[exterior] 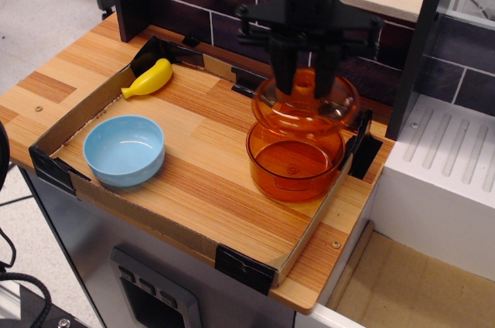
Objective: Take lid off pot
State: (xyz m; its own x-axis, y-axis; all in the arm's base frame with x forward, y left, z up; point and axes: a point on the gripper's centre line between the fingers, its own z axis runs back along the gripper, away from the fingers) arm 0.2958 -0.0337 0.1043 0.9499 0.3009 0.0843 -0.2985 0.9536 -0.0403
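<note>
The translucent orange pot [292, 167] stands open at the right side of the wooden tray surface. My black gripper [306, 84] hangs above it, its two fingers closed on the ring knob of the translucent orange lid [305, 110]. The lid hangs level in the air, clear of the pot's rim and slightly toward the back. The knob itself is visible between the fingers.
A light-blue bowl [124, 149] sits at the front left. A yellow banana [148, 79] lies at the back left. A low cardboard wall [162, 223] rims the work area. A dark brick wall [209, 11] stands behind, and a white drain rack [445, 165] at the right.
</note>
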